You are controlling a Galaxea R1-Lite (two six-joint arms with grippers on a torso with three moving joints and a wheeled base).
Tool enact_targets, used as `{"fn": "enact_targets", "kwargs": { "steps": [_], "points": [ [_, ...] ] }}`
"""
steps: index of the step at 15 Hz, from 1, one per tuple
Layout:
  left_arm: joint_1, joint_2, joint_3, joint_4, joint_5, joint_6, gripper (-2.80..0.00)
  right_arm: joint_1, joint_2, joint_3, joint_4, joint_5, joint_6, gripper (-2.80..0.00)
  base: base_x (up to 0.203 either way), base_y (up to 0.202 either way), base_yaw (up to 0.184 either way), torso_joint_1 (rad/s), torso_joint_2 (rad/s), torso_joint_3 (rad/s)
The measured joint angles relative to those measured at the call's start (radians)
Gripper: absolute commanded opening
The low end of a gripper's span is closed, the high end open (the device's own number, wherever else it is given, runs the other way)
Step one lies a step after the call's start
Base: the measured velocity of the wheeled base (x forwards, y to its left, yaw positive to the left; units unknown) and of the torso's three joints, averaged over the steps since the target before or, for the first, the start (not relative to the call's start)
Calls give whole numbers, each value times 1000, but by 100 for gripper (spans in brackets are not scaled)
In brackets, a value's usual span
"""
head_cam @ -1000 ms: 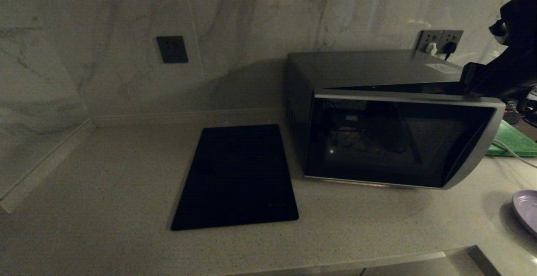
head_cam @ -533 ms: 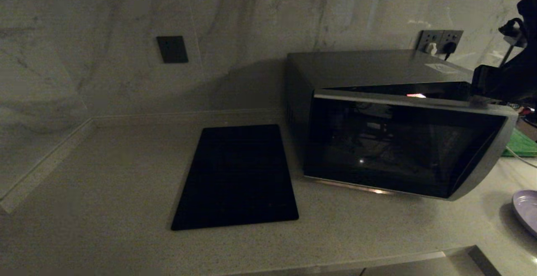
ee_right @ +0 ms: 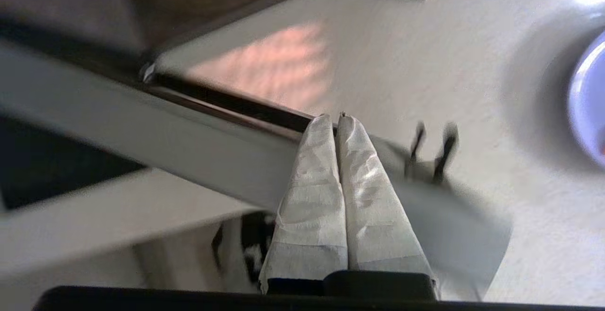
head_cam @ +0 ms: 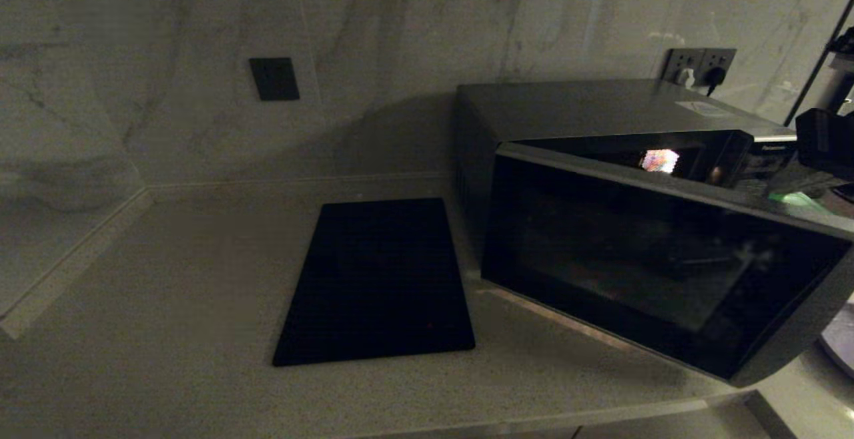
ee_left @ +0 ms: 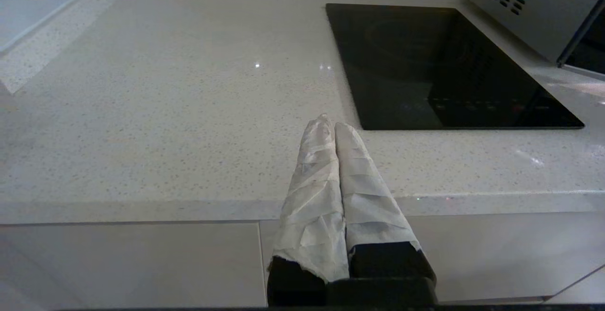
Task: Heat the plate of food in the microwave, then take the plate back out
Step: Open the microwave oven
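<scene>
The microwave (head_cam: 587, 109) stands at the back right of the counter. Its dark glass door (head_cam: 654, 265) hangs well open, swung out toward the counter's front, and a light glows inside (head_cam: 659, 160). My right gripper (ee_right: 333, 117) is shut with nothing in it, its taped tips resting at the door's top edge (ee_right: 142, 126) near the free end. The lilac plate (head_cam: 839, 345) lies on the counter at the far right, mostly behind the door; the plate (ee_right: 588, 98) shows only its rim, and its food is hidden. My left gripper (ee_left: 329, 123) is shut, parked over the counter's front edge.
A flat black slab (head_cam: 377, 279) lies left of the microwave. A green board (head_cam: 794, 197) peeks over the door's top. Wall sockets with plugs (head_cam: 700, 65) sit behind the microwave. The counter's front edge (head_cam: 534, 419) runs close below the door.
The door has swung much further open toward the front. My right arm has drawn back to the right with it. The light inside now shows.
</scene>
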Motion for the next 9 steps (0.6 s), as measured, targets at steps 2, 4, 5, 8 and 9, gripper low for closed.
{"fn": "enact_targets", "kwargs": {
  "steps": [2, 4, 5, 8, 9],
  "points": [
    [0, 0, 0, 0, 0, 0, -280, 14, -32, 1, 48, 37, 0, -280, 0, 0, 0, 0, 0, 0],
    [0, 0, 0, 0, 0, 0, -280, 25, -56, 3, 59, 46, 0, -280, 0, 0, 0, 0, 0, 0],
    [0, 0, 0, 0, 0, 0, -280, 28, -65, 5, 60, 46, 0, -280, 0, 0, 0, 0, 0, 0],
    [0, 0, 0, 0, 0, 0, -280, 60, -85, 33, 95, 46, -1, -280, 0, 0, 0, 0, 0, 0],
    [0, 0, 0, 0, 0, 0, -280, 92, -91, 45, 132, 46, 0, -280, 0, 0, 0, 0, 0, 0]
  ]
}}
